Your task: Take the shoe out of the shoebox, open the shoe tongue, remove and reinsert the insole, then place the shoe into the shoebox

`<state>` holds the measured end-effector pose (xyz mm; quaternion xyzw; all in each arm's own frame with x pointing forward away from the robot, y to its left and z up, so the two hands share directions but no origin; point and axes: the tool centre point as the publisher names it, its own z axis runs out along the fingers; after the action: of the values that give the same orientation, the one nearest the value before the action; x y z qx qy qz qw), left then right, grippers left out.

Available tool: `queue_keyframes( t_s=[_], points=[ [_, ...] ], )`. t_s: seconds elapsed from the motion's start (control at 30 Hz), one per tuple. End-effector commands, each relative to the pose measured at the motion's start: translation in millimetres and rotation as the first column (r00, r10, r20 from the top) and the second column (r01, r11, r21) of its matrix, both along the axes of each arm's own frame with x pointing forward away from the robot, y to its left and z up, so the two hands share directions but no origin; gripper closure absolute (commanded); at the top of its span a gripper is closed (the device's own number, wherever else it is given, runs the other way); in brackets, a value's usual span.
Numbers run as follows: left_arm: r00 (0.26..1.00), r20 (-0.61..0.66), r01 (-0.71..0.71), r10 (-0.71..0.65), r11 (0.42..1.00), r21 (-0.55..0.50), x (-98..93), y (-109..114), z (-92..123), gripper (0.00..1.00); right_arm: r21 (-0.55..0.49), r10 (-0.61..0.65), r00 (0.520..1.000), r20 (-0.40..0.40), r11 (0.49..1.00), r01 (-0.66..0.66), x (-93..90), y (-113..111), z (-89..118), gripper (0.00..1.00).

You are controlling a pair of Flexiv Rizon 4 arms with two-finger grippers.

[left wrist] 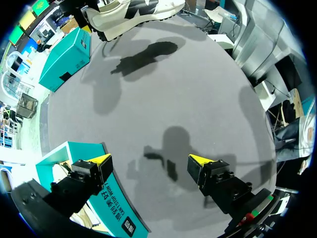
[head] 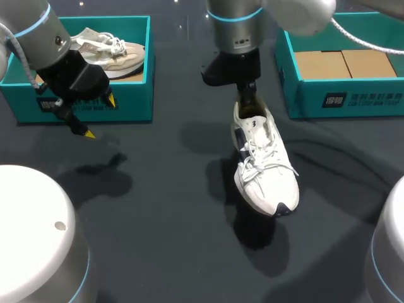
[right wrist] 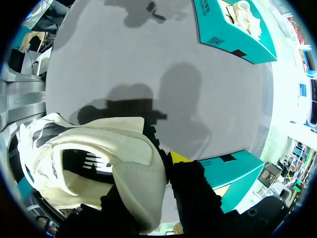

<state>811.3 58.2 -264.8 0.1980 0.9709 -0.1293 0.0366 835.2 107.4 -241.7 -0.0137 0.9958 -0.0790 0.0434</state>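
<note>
A white sneaker (head: 262, 158) with white laces and a dark side logo hangs over the middle of the table, toe toward the front edge. My right gripper (head: 249, 101) is shut on its heel collar. In the right wrist view the heel of the sneaker (right wrist: 119, 158) fills the space at the gripper (right wrist: 166, 166); one yellow fingertip (right wrist: 178, 157) shows outside the collar and the other is hidden inside. The open teal shoebox (head: 341, 95) at the back right shows only its cardboard floor. My left gripper (head: 100, 117) hangs open in front of the left box, holding nothing (left wrist: 151, 161).
A second teal box (head: 82, 104) at the back left holds a beige sneaker (head: 107, 49); its front wall (left wrist: 111, 208) lies beside my left gripper's finger. The dark tabletop (head: 158, 208) stretches between and in front of the boxes.
</note>
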Motion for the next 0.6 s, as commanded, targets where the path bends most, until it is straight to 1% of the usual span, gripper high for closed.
queue_keyframes(
  t_s=[0.03, 0.1, 0.2, 0.3, 0.37, 0.43, 0.47, 0.5, 0.6],
  points=[
    [1.000, 0.001, 0.000, 0.000, 1.000, 0.003, -0.3, 0, 0, 0.00, 0.019, -0.020, 1.000, 0.010, 1.000, 0.019, 10.6, -19, 14, 1.00],
    [1.000, 0.001, 0.000, 0.000, 1.000, 0.003, -0.3, 0, 0, 0.00, 0.019, -0.026, 0.999, 0.026, 1.000, 0.025, 19.3, -31, 25, 1.00],
    [1.000, 0.001, 0.000, 0.000, 1.000, 0.003, -0.3, 0, 0, 0.00, 0.027, -0.020, 0.999, 0.044, 0.999, 0.019, 37.3, -50, 44, 1.00],
    [1.000, 0.001, 0.000, 0.000, 1.000, 0.003, -0.3, 0, 0, 0.00, 0.000, -0.036, 0.998, 0.057, 0.999, 0.036, 53.3, -70, 64, 1.00],
    [1.000, 0.001, 0.000, 0.000, 1.000, 0.003, -0.3, 0, 0, 0.00, -0.053, -0.069, 0.995, 0.073, 0.996, 0.073, 65.8, -85, 77, 1.00],
    [1.000, 0.001, 0.000, 0.000, 1.000, 0.003, -0.3, 0, 0, 0.00, -0.042, -0.037, 0.995, 0.089, 0.998, 0.041, 81.3, -103, 90, 1.00],
    [1.000, 0.001, 0.000, 0.000, 1.000, 0.003, -0.3, 0, 0, 0.00, -0.041, -0.029, 0.995, 0.097, 0.999, 0.033, 89.3, -110, 93, 1.00],
    [1.000, 0.001, 0.000, 0.000, 1.000, 0.003, -0.3, 0, 0, 0.00, 0.001, -0.018, 0.994, 0.106, 1.000, 0.017, 97.0, -117, 95, 1.00],
    [1.000, 0.001, 0.000, 0.000, 1.000, 0.003, -0.3, 0, 0, 0.00, 0.001, -0.018, 0.994, 0.106, 1.000, 0.017, 97.0, -117, 95, 1.00]
  ],
)
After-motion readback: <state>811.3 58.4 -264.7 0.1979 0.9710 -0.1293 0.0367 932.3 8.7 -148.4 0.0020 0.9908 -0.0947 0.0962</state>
